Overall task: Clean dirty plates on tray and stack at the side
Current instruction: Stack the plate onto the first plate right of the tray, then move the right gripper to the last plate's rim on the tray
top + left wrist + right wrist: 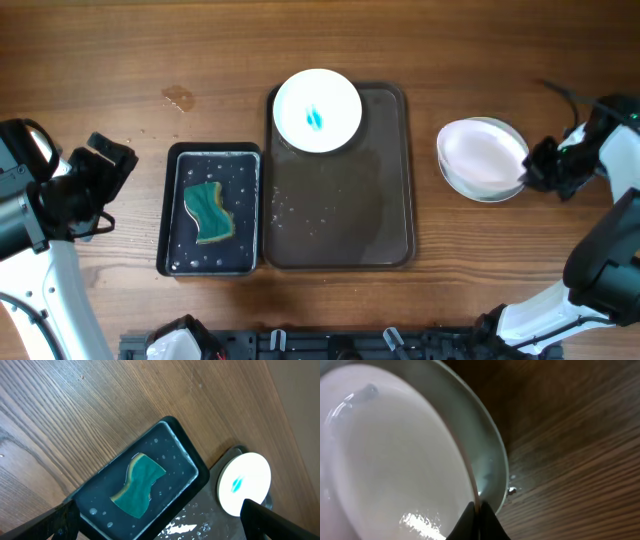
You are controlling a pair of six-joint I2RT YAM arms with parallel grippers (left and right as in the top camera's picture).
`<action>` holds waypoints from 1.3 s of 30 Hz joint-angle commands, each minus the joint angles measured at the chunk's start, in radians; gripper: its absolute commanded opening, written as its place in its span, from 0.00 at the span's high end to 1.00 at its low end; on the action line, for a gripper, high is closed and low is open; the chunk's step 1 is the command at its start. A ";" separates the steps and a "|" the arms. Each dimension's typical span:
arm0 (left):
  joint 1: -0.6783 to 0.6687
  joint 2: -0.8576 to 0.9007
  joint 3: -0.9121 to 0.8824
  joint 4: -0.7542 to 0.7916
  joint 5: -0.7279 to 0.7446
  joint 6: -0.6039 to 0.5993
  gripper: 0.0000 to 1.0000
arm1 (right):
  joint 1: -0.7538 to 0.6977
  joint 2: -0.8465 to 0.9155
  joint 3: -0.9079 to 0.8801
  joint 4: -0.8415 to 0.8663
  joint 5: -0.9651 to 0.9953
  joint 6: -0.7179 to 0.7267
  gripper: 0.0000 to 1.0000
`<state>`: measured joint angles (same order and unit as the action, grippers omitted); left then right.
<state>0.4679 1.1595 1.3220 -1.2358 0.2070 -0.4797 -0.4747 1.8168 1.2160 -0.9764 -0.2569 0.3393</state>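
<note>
One white plate [317, 110] with a teal-blue smear lies at the far end of the dark tray [385, 230]; it also shows in the left wrist view [244, 483]. At the right, my right gripper [532, 172] is shut on the rim of a plain white plate [480, 155], held tilted over another plate [488, 193] on the table. In the right wrist view the fingers [478, 519] pinch the upper plate's rim [395, 460] above the lower plate [492, 465]. My left gripper [155, 525] is open and empty, high over the table left of the black basin.
A black water basin [210, 262] with a teal sponge [209, 211] stands left of the tray; they also show in the left wrist view, basin [180, 447] and sponge [138, 485]. The tray surface is wet with droplets. A small wet mark [179, 97] is on the table's far left.
</note>
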 commanded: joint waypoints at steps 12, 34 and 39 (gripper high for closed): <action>0.008 -0.004 0.014 0.000 0.009 0.002 0.00 | 0.366 -0.464 0.098 0.051 -0.107 -0.134 0.43; 0.008 -0.004 0.014 0.000 0.009 0.002 0.00 | 0.758 0.437 0.427 0.443 -0.126 -0.169 0.73; 0.008 -0.004 0.014 0.000 0.009 0.002 0.00 | 0.757 0.440 0.427 0.412 -0.019 -0.065 0.96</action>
<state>0.4679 1.1595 1.3220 -1.2354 0.2077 -0.4797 0.2821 2.2349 1.6192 -0.5343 -0.3325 0.1726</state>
